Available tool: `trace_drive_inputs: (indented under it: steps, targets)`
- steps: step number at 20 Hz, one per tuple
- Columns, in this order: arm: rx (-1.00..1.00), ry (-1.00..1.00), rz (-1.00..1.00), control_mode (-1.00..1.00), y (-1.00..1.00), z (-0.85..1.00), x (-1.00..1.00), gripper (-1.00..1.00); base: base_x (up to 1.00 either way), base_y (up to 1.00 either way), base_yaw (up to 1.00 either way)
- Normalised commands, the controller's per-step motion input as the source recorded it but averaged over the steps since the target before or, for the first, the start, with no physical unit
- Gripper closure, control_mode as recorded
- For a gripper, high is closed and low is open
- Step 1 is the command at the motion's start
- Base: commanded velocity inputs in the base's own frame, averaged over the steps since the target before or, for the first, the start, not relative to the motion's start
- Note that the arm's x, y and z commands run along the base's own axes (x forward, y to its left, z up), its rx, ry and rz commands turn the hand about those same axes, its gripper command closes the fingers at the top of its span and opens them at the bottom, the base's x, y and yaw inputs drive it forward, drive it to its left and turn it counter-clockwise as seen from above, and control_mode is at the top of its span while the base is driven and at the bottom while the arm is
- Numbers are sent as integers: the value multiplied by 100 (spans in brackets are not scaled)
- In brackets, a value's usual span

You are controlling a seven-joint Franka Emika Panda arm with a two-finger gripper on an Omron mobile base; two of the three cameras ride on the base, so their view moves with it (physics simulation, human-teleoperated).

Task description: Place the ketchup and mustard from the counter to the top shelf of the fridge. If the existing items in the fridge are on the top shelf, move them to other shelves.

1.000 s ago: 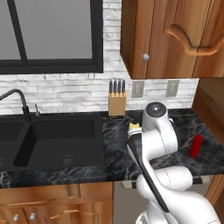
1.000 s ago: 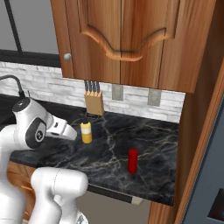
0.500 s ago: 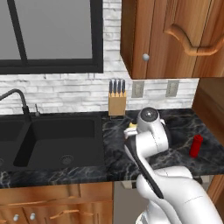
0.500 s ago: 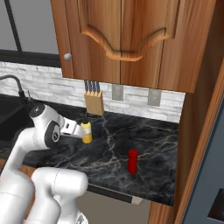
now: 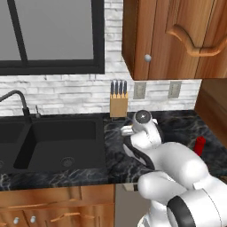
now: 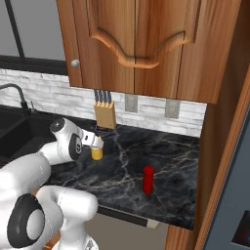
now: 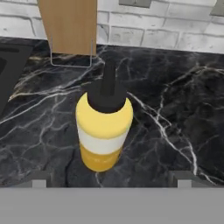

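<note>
Over the last second the arm had swung forward, carrying the gripper [image 6: 95, 141] in toward the mustard [image 7: 104, 131], so that the bottle now stood upright on the black marble table [image 7: 175, 109], centred just ahead of the hand and framed between the two finger tips at the bottom of the hand view. The jaws were spread fully and held nothing; they sat to either side of the bottle's top without touching it. Seen from the right base, the gripper was just at the mustard's top. That suggested the approach was nearly done and the next step would be to close on the bottle. Behind the mustard stood the wooden knife block [image 7: 68, 27] against the white brick wall. The ketchup [image 6: 148, 179] stood untouched, well apart to the right near the table's front edge, so both bottles had yet to go to the fridge.
</note>
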Motion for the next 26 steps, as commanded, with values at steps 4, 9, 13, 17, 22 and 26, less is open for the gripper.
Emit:
trace_drive_inputs:
  steps: [4, 9, 13, 17, 22, 26]
  targets:
    - [0, -4, 0, -100, 0, -28, 57, -100, 0, 0, 0]
    - [0, -5, 0, -100, 0, -26, 33, -100, 0, 0, 0]
    - [0, -8, 0, -100, 0, -24, 14, -100, 0, 0, 0]
    - [0, -14, 0, -100, 0, -18, 0, -100, 0, 0, 0]
    - [0, -18, 0, -100, 0, -1, 0, -100, 0, 0, 0]
    - [0, -11, 0, -100, -2, 0, 0, 100, 0, 0, 0]
